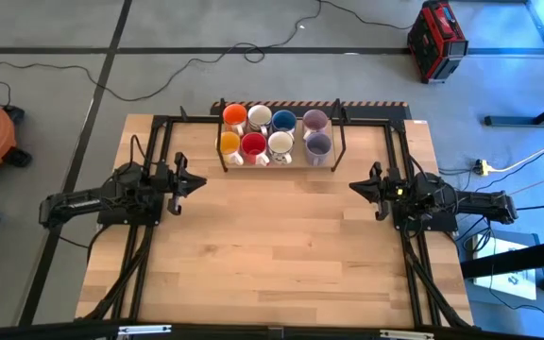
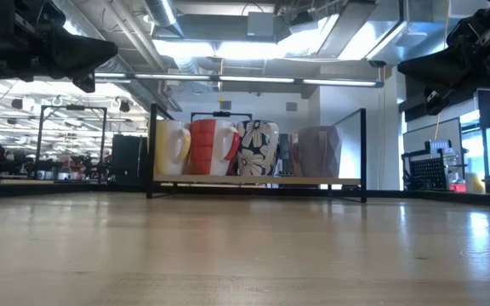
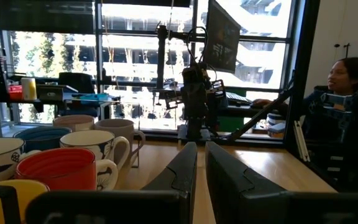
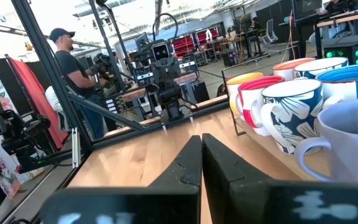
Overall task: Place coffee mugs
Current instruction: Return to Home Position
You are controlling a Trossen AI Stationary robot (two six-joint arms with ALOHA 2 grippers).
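all eight coffee mugs (image 1: 274, 133) stand in two rows inside the wire shelf (image 1: 340, 132) at the tabletop's (image 1: 272, 246) back edge. the left gripper (image 1: 199, 182) and right gripper (image 1: 355, 187), both narrowed and empty, sit at opposite sides. homing looks nearly finished, with nothing left to place.

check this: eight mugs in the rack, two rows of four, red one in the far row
Wrong row: in the high view the red mug stands in the near row. The rack does hold eight, two rows of four.
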